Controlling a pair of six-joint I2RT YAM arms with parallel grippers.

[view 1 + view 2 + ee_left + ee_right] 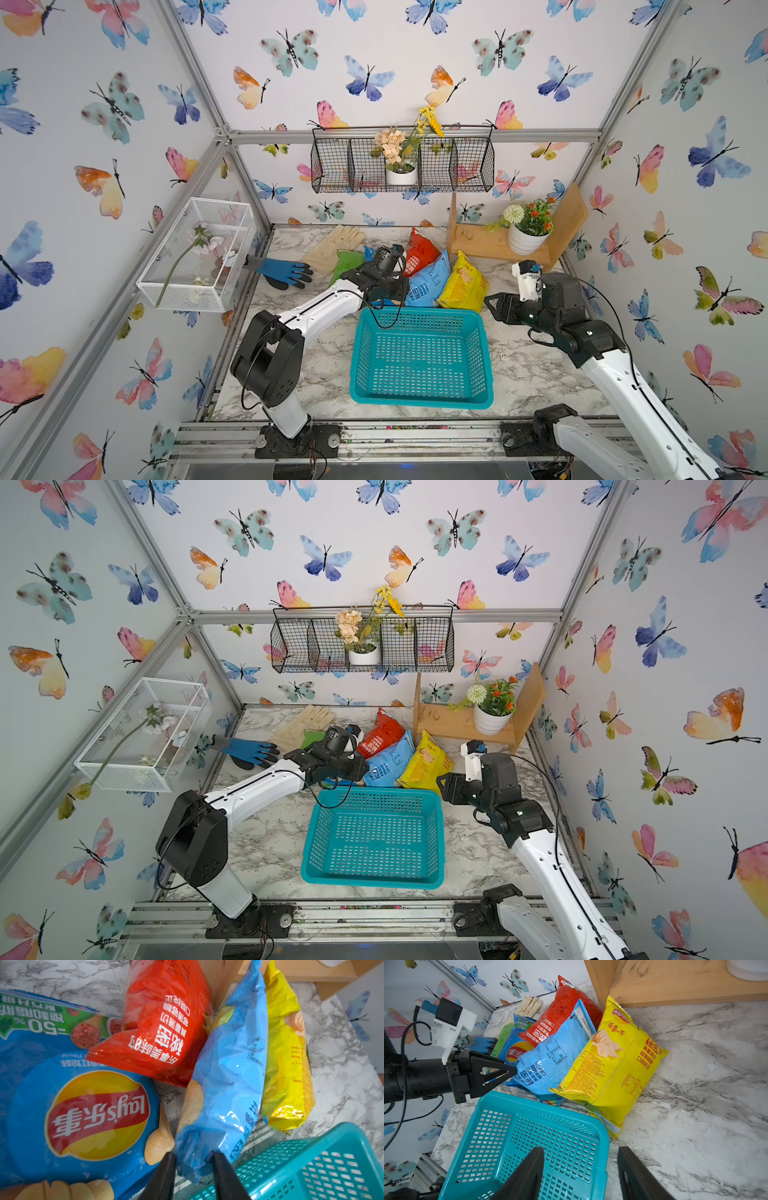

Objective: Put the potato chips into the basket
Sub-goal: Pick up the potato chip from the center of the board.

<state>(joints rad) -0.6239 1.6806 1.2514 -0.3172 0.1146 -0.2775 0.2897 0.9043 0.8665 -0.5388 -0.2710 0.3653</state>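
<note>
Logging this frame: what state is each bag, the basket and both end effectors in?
teal basket: empty, upright.
light blue bag: outside the teal basket, corner between the left fingers, not yet pinched.
yellow bag: outside, beside the light blue bag, untouched.
dark blue bag: flat, logo up.
red bag: outside, overlapping the dark blue bag.
green bag: mostly hidden.
left end effector: closing on the light blue bag.
right end effector: open, empty.

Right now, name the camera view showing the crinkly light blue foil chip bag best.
Right wrist view: the light blue foil chip bag shows nearly whole. Left wrist view crops one end; both top views show it small, partly behind the left arm.
</note>
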